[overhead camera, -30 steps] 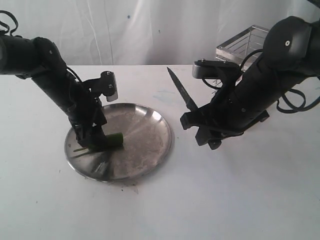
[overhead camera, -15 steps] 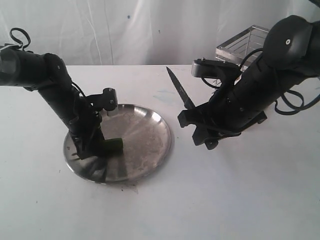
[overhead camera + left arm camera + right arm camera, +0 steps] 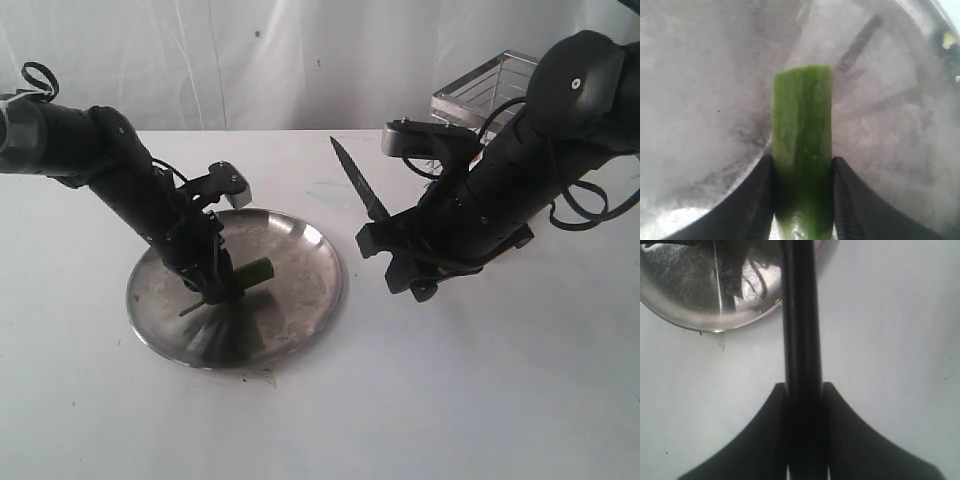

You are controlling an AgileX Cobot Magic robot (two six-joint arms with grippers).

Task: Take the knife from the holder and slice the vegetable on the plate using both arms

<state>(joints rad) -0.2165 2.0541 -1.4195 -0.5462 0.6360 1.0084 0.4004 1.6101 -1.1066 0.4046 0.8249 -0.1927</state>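
Nearest the camera lies bare white surface. Next comes the plate, left of the middle.

Over the plate's middle, the left end effector reaches down from the left side. In its wrist view, its two pads are pressed against the sides of the vegetable. The cut green end sticks out well past the fingertips. I cannot tell whether the piece lies flat on the metal or is tipped a little off it. In the exterior view its long axis runs from near-left to far-right, so the free end points toward the other arm.

Farther back and to the right, off the plate's rim, the right end effector is clamped on the knife. The jaws grip the handle from both sides. The blade slants up toward the far left, with its tip raised above the surface and well clear of the metal. At the very back right stands the holder, partly behind the right arm.

The next move likely turns on one relation. The vegetable lies left of the blade and nearer the camera, with only the plate's right part between them. The right arm is the one to travel, and the left only has to steady the piece. The knife would need to come over the rim, tip down and cross the exposed end, roughly square to its length and outside the left fingertips.
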